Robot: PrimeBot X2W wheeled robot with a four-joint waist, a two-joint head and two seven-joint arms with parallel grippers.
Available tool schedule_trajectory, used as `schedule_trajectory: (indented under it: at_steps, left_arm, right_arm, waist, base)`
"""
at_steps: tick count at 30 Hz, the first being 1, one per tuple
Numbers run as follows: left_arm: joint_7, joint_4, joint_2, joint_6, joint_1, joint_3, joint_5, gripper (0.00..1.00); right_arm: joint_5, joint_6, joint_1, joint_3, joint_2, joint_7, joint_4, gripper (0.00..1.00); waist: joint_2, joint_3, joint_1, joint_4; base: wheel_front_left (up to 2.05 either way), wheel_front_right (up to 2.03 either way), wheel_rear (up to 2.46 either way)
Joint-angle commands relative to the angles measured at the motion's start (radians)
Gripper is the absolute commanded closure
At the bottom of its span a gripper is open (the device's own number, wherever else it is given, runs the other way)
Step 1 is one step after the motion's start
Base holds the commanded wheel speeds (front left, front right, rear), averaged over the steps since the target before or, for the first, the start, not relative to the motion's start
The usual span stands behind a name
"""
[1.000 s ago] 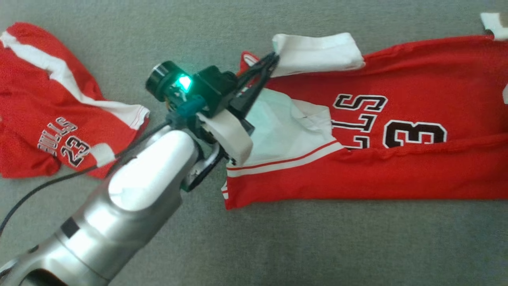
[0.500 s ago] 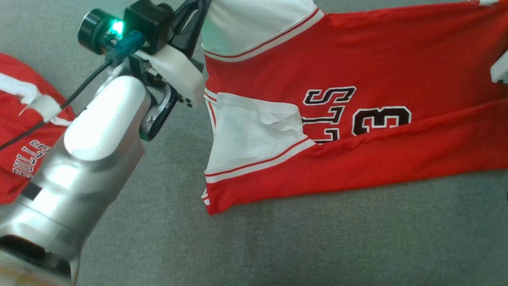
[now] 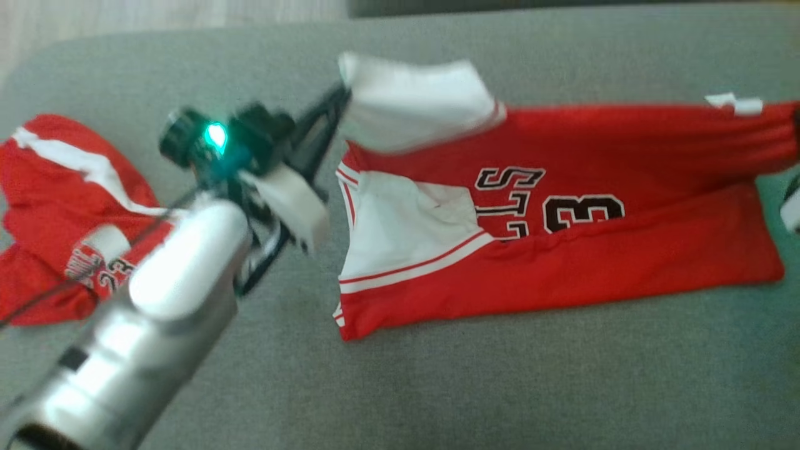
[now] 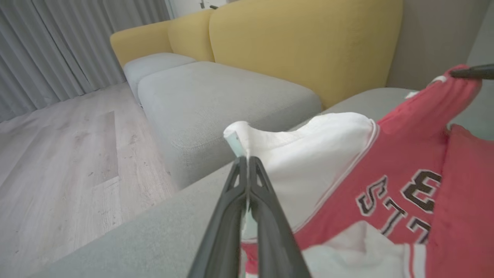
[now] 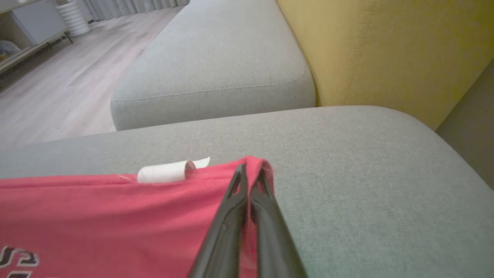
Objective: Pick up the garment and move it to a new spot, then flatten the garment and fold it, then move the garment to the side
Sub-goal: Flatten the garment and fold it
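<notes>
The garment [image 3: 625, 269] is a red jersey with white sleeves and black lettering, spread across the grey cushion [image 3: 437, 387]. My left gripper [image 3: 342, 95] is shut on the edge of its white sleeve [image 4: 308, 154], holding that end off the cushion. The fingertips [image 4: 246, 159] pinch the cloth in the left wrist view. My right gripper [image 5: 249, 166] is shut on the red hem corner at the garment's other end. The upper layer is stretched between the two grippers, while the lower part lies on the cushion with a fold along it.
A pair of red shorts [image 3: 56, 187] lies crumpled at the left. A rolled white label [image 5: 162, 172] sits on the garment's far edge. Beyond are a yellow backrest [image 5: 386, 46], another grey cushion [image 5: 216, 65] and wooden floor [image 4: 58, 154] past the cushion's edge.
The head view has shifted. Both grippers stay shut on the garment. Its upper layer is now lifted higher and stretched out between them.
</notes>
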Motion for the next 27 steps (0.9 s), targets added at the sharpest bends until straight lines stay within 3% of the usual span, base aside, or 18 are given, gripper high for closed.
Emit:
schedule_trajectory:
  at_steps: [1, 14, 27]
  left_arm:
    - [0.018, -0.054, 0.052, -0.002, 0.012, 0.026, -0.018, 1.00]
    - [0.207, -0.289, 0.178, -0.009, 0.261, -0.095, -0.063, 1.00]
    - [0.185, -0.247, 0.157, 0.014, 0.277, -0.167, 0.018, 1.00]
  right_arm:
    - [0.038, -0.001, 0.042, 0.024, -0.054, 0.027, -0.056, 1.00]
    - [0.146, -0.001, 0.256, 0.100, -0.196, 0.230, -0.170, 1.00]
    - [0.143, -0.001, 0.343, 0.118, -0.226, 0.382, -0.181, 1.00]
  waist:
    - [-0.0001, -0.045, 0.0001, 0.014]
    - [-0.0001, -0.092, 0.0001, 0.035]
    - [-0.0001, -0.072, 0.0001, 0.033]
  base:
    - [0.00, 0.00, 0.00]
    - [0.00, 0.00, 0.00]
    - [0.00, 0.00, 0.00]
